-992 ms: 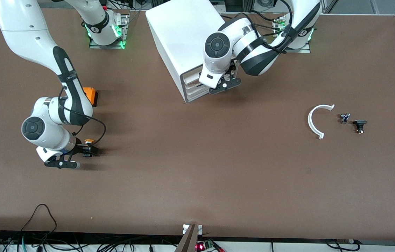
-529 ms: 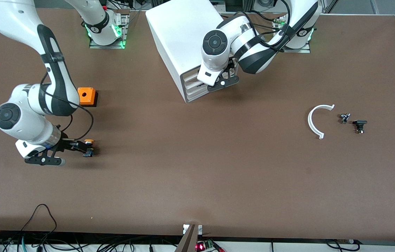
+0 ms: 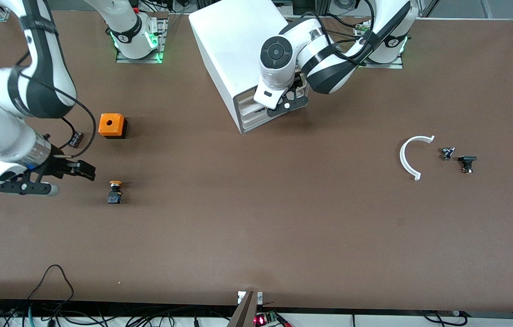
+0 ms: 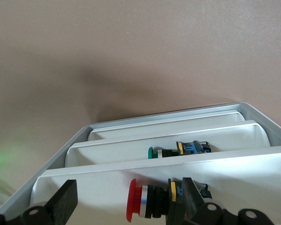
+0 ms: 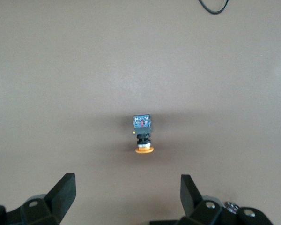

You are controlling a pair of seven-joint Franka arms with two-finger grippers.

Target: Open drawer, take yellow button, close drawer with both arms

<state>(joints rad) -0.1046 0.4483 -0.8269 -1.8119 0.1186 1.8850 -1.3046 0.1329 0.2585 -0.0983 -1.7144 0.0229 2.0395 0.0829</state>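
Observation:
The button (image 3: 115,191), with an orange cap on a black-and-blue body, lies on the table, nearer the front camera than the orange box. It also shows in the right wrist view (image 5: 143,133). My right gripper (image 3: 84,171) is open and empty, raised beside the button toward the right arm's end; its fingers (image 5: 64,188) stand wide apart. My left gripper (image 3: 280,101) is open at the front of the white cabinet (image 3: 233,41), level with the top drawer (image 3: 249,97). In the left wrist view my left gripper (image 4: 127,194) straddles that drawer's tray (image 4: 84,190).
An orange box with a hole (image 3: 112,125) stands near the button. A red-capped button (image 4: 145,206) lies in the top drawer and a green-capped one (image 4: 178,151) in a lower drawer. A white curved piece (image 3: 413,154) and small black parts (image 3: 467,162) lie toward the left arm's end.
My right gripper has let go of the button, opened and drawn back up toward the right arm's end. The button stays on the table. My left gripper has stayed at the cabinet front.

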